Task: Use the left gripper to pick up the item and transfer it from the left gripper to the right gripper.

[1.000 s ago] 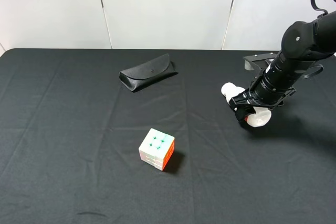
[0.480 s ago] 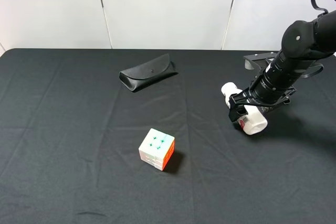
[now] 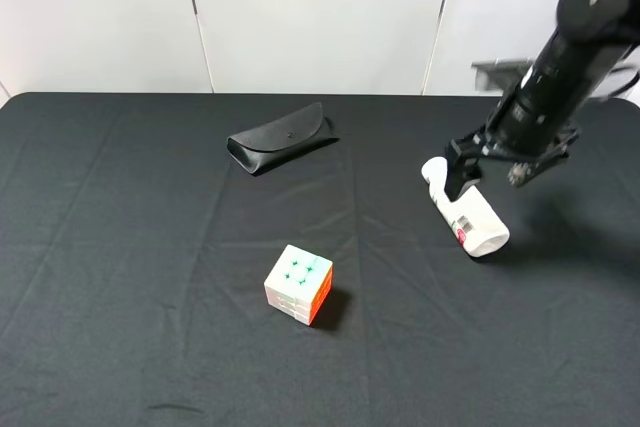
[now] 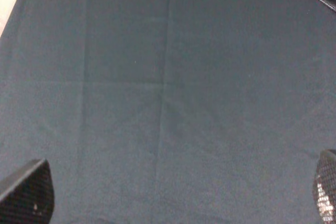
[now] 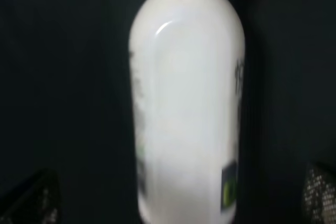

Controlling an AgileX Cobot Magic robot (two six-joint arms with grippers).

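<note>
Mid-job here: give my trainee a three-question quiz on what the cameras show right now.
1. True or false: the right tool is clamped on the white bottle.
2. Which object lies nearest the front table edge? A) glasses case B) puzzle cube C) the bottle
3. Fill in: the bottle is ____ on the black cloth, not standing.

Key: 1 false, it is open above the bottle; 2 B; 3 lying on its side.

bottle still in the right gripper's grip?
No: the bottle lies on its side on the black cloth, and the right gripper is open above it.
</note>
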